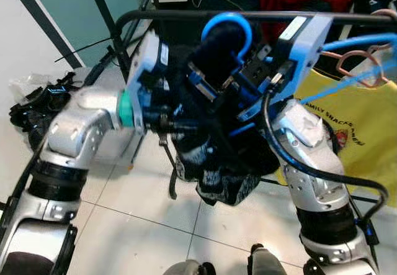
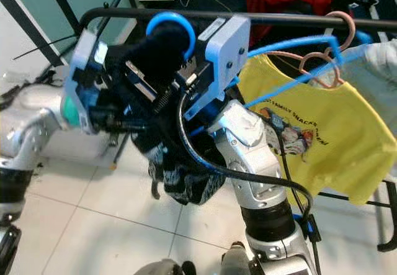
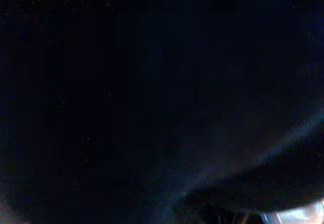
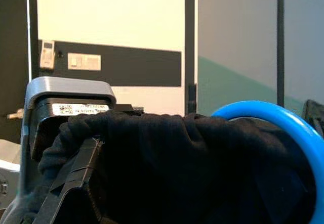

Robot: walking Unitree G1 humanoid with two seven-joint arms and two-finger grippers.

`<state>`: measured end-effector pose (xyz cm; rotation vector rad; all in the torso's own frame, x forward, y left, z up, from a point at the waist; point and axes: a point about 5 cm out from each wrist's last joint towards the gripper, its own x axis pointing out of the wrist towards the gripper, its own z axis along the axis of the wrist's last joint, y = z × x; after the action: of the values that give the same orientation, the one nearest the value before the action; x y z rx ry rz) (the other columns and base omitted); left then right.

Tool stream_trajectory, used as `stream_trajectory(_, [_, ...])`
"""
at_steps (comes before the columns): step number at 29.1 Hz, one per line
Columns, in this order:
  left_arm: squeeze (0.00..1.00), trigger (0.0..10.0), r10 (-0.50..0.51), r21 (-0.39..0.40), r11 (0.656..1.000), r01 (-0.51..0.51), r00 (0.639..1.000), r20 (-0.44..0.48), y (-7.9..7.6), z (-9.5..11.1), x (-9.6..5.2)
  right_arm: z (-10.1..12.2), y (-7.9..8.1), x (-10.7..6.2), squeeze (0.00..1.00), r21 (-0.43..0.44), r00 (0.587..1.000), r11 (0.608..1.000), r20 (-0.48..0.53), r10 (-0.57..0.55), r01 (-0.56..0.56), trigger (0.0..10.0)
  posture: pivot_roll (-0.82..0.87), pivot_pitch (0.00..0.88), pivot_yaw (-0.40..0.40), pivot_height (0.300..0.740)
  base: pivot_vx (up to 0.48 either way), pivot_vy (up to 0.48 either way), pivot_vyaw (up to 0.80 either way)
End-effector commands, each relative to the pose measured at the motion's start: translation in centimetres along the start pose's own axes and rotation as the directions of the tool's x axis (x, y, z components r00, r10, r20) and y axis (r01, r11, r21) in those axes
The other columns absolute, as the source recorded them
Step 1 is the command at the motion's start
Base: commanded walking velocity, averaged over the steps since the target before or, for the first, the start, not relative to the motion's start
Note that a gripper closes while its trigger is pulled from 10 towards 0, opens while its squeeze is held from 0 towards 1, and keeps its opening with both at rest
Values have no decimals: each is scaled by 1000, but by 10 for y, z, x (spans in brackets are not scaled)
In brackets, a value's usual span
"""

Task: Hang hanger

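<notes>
**Spotter:** White floor tiles (image 1: 142,225) lie under you, with a teal wall (image 1: 74,8) at eleven o'clock and a black clothes rail (image 2: 279,18) running across the top of your view. A tangle of black gear (image 1: 31,104) sits on the floor at nine o'clock.

**Operator:** Where's the hanger?

**Spotter:** Your blue hanger (image 1: 231,20) is dead centre, hook up just under the rail, with a dark garment (image 1: 214,163) bunched over it and drooping toward six o'clock. Both arms crowd in, I'd judge to keep the cloth from sliding off while the hook is raised.

**Operator:** And the jaws?

**Spotter:** Your left gripper (image 1: 170,125) comes in from nine o'clock, buried in the cloth; I cannot tell whether its jaws are apart or together, and its wrist camera is nearly black. Your right gripper (image 2: 149,70) reaches up from four o'clock, also smothered in fabric, so I cannot tell there either.

**Operator:** Anything on the rail already?

**Spotter:** At two o'clock a yellow shirt (image 2: 316,144) hangs on a pink hanger, beside another blue hanger (image 2: 291,64). You'd want your hook to land left of those.
</notes>
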<state>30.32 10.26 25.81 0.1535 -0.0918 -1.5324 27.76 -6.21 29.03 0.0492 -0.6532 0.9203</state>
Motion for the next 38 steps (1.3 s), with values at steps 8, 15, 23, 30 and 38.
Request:
stream_trajectory(8, [0, 2627, 129, -98, 987, -124, 991, 44, -4, -29, 16, 4, 8, 8, 0, 25, 996, 996, 9, 91, -91, 10000, -99, 63, 65, 740, 0, 0, 0])
stream_trajectory(15, [0, 0, 177, -118, 979, -167, 981, 82, -7, -30, 20, 3, 8, 13, 0, 40, 995, 994, 14, 98, -98, 10000, -103, 69, 50, 740, 0, 0, 0])
stream_trajectory(23, [0, 0, 242, -123, 966, -229, 965, 98, -6, -31, 19, -3, 11, 13, 0, 39, 996, 995, 1, 90, -90, 10000, -103, 75, 52, 740, 0, 0, 0])
stream_trajectory(30, [0, 0, 271, -111, 959, -260, 958, 94, -5, -29, 10, -6, 9, 7, 0, 9, 996, 997, -28, 81, -81, 10000, -107, 73, 59, 740, 0, 0, 0])
stream_trajectory(38, [0, 0, 320, -87, 946, -313, 943, 94, -1, -20, -8, -16, 4, -8, 976, -73, 990, 994, -118, 77, -86, 10000, -111, 73, 62, 740, 0, 0, 0])
